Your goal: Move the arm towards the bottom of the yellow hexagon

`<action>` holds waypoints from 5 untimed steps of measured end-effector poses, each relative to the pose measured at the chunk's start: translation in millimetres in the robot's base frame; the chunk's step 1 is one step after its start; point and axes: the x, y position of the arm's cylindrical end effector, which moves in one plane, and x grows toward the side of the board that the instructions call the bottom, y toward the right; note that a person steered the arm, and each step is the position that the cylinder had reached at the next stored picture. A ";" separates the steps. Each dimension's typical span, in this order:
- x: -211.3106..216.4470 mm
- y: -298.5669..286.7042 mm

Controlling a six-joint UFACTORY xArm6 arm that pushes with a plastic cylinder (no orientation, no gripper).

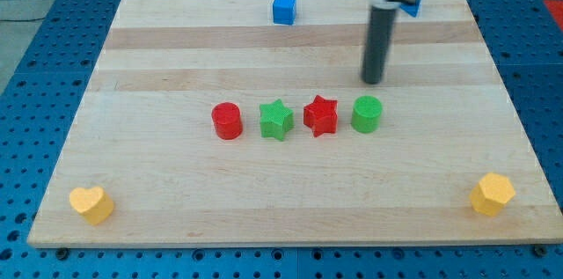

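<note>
The upper part of the rod (380, 24) is cut off by the view's top edge, and its housing is blurred. A second blue block (411, 4) at the view's top is largely hidden behind the rod, so its shape cannot be made out. The desk (176, 209) is surrounded by a blue perforated surface (35, 68), which is cropped on all sides.

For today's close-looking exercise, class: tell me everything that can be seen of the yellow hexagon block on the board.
The yellow hexagon is a small six-sided block that looks like matte plastic. It lies flat on the wooden board, near its corner at the view's bottom right. Nothing touches it; it sits apart from the other blocks. My tip is far off toward the view's top left, just behind the green cylinder.
</note>
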 end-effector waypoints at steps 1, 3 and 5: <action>19.6 70.2; 111.8 164.9; 224.3 166.2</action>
